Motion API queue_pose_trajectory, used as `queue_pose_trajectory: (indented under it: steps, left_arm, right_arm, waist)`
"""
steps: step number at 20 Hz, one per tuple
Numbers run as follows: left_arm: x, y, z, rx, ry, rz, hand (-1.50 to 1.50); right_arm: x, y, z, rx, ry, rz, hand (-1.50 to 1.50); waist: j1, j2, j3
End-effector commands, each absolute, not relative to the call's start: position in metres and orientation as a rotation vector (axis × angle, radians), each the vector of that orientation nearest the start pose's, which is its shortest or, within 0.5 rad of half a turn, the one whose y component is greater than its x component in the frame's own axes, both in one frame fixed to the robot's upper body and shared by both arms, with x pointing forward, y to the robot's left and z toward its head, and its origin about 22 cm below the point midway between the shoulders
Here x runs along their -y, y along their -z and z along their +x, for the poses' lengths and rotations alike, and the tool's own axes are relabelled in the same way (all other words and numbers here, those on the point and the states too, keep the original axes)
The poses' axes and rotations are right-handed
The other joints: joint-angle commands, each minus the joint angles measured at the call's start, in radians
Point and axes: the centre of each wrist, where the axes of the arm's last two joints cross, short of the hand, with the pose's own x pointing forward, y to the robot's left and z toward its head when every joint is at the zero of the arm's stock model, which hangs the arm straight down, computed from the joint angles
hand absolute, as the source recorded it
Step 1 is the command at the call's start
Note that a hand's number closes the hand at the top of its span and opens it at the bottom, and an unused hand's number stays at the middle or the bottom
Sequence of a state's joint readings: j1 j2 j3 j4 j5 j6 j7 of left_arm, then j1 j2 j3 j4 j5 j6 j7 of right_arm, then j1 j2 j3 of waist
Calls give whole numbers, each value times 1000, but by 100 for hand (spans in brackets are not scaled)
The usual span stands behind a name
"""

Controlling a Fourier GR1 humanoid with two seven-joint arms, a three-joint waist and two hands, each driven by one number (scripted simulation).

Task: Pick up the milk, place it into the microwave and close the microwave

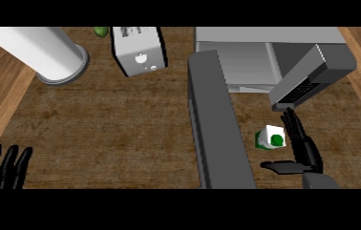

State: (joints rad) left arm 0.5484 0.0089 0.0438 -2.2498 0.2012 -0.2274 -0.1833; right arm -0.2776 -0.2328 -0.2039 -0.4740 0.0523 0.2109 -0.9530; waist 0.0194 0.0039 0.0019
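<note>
The milk (270, 138) is a small white carton with green marks, standing on the brown counter in front of the grey microwave (247, 57). The microwave's door (215, 124) is swung wide open toward me, running down the middle of the view. My right hand (303, 150) is open just right of the carton, fingers stretched up along its side and thumb pointing left below it; I cannot tell whether it touches the carton. My left hand (14, 164) rests open at the lower left edge, fingers up.
A white toaster (139, 50) stands at the back centre, with a green item (101, 31) beside it. A large white cylinder (46, 52) stands back left. The counter's wooden edge (14, 90) runs along the left.
</note>
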Motion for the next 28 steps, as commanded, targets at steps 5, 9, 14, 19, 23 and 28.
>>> queue_pose_trajectory:
  steps: [5,9,14,19,23,28]
  left_arm:
    - [-273,-75,98,1949,-62,-33,-150]
    - [-280,-76,117,1949,-79,-30,-150]
    - [-281,-79,103,1957,-77,-57,-150]
    - [-282,-69,106,1942,-79,-61,-150]
    - [-272,-71,108,1946,-93,-75,-150]
    - [-268,-72,104,1962,-100,-95,-150]
  right_arm:
    - [315,141,250,1798,-72,359,150]
    - [313,132,260,1934,-135,21,150]
    - [300,139,250,1965,-4,65,150]
    - [288,104,277,1997,-34,95,150]
    - [334,109,270,2014,-7,66,150]
    - [336,79,281,1985,-53,209,150]
  waist:
    - [3,-3,0]
    - [-13,-2,-1]
    - [-13,-5,-2]
    - [-20,-8,-3]
    - [-8,-3,-1]
    - [-18,-7,-2]
